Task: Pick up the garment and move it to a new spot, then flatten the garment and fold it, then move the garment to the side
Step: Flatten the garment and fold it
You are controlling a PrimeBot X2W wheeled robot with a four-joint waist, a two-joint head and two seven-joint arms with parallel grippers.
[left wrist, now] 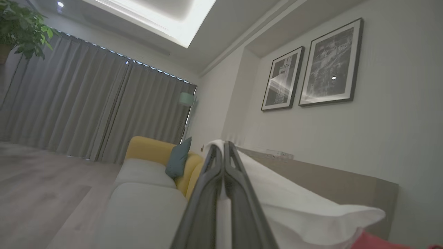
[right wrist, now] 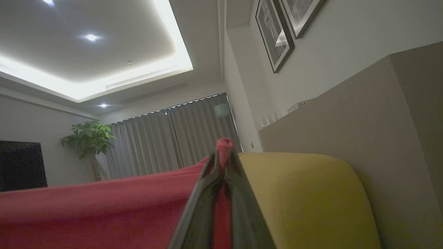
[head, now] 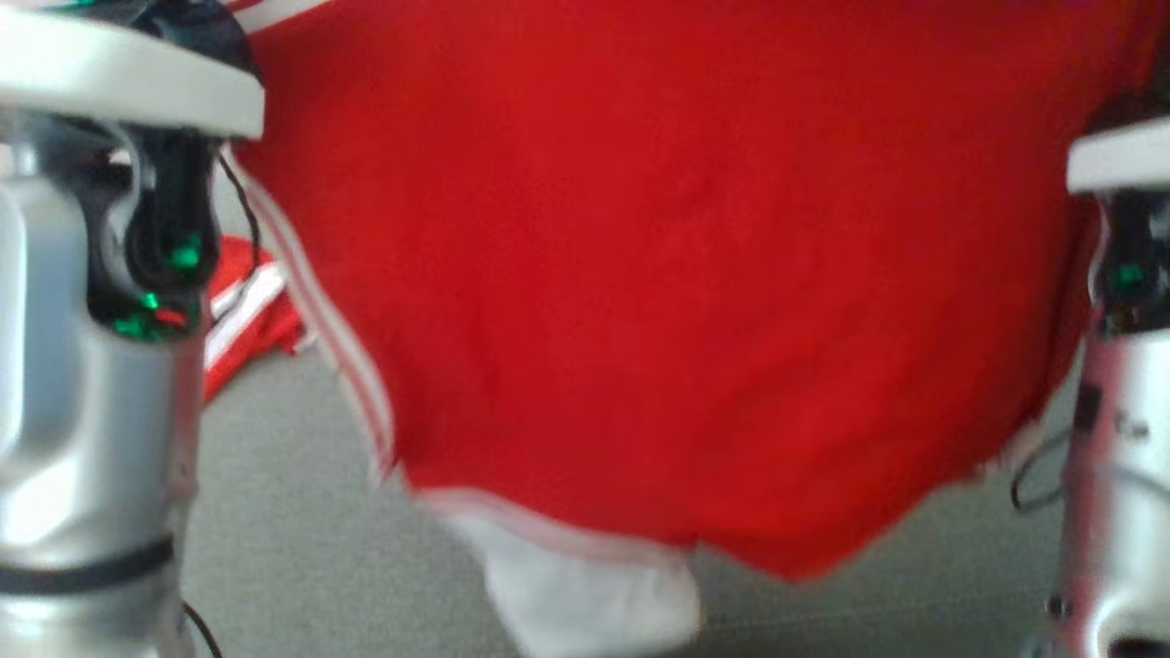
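Two silver arms frame the head view, the left forearm (head: 91, 411) and the right forearm (head: 1115, 475). The red garment (head: 676, 274) with white side stripes hangs spread between them above a grey surface (head: 302, 512). In the left wrist view, the left gripper (left wrist: 223, 147) is clamped on white cloth (left wrist: 294, 204) of the garment, with a yellow sofa (left wrist: 152, 152) beyond. In the right wrist view, the right gripper (right wrist: 225, 152) pinches a red edge, and the garment stretches away to the left.
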